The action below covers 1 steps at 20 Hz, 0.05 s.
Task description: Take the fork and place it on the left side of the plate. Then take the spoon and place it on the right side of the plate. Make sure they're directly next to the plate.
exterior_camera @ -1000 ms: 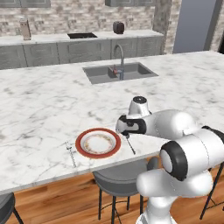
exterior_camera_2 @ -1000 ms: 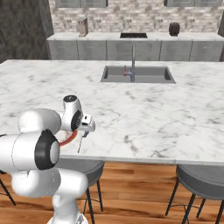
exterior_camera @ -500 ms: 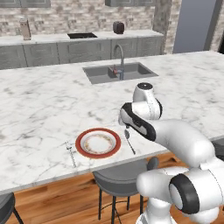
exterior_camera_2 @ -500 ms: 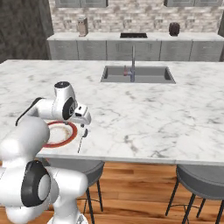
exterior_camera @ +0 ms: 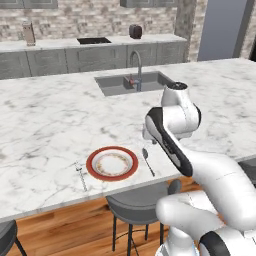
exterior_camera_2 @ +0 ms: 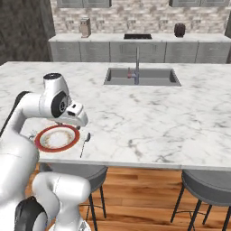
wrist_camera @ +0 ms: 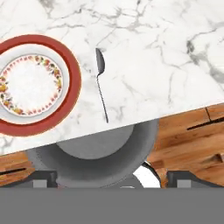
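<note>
1. Left base view: the plate (exterior_camera: 112, 163) lies near the front edge of the marble bench (exterior_camera: 50, 115). The fork (exterior_camera: 80, 174) lies just beside its left rim, thin and hard to read; its tines are barely made out. The spoon (exterior_camera: 148, 160) lies just beside the plate's right rim, bowl end away from the bench edge. My own arm bends above the spoon, and my tool is hidden behind the wrist, so here I cannot tell how its jaws stand. A stool (exterior_camera: 137, 206) sits under the bench edge below the plate, partly covered by my arm.

2. Right base view: the plate (exterior_camera_2: 57, 138) is partly covered at its far rim by my hand. The spoon (exterior_camera_2: 85, 143) lies just right of it, clear of the rim. Of the fork, just a faint grey bit (exterior_camera_2: 31, 135) shows left of the plate, the rest behind my arm. The sink (exterior_camera_2: 142, 76) with its tap lies well beyond the plate.

3. Hand view: the plate (wrist_camera: 70, 100) is cut off by the picture's left edge. The spoon (wrist_camera: 101, 83) lies just right of it, apart from the rim, handle reaching the bench edge. My tool (wrist_camera: 111, 180) stands wide with nothing held, its fingertips (wrist_camera: 43, 179) low and half cut off over the stool (wrist_camera: 96, 153).
</note>
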Motion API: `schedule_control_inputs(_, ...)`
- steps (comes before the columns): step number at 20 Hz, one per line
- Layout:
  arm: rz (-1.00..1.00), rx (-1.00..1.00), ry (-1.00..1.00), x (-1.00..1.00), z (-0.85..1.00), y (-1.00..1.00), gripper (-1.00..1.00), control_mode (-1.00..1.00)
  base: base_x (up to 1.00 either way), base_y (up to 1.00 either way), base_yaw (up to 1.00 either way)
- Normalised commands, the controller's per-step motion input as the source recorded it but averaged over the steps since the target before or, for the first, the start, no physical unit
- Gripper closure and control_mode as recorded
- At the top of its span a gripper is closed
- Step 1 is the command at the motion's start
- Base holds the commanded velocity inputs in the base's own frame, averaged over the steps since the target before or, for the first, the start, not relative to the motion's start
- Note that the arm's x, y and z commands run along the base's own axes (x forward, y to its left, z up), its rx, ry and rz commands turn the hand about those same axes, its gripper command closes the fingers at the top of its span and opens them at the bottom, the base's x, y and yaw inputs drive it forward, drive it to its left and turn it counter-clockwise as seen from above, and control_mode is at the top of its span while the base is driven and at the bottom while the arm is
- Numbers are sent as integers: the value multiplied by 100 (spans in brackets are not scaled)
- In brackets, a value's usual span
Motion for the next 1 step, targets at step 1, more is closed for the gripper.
schedule_control_inputs(1,0,0,-6,-76,24,-40,-100,-100,0,0,0)
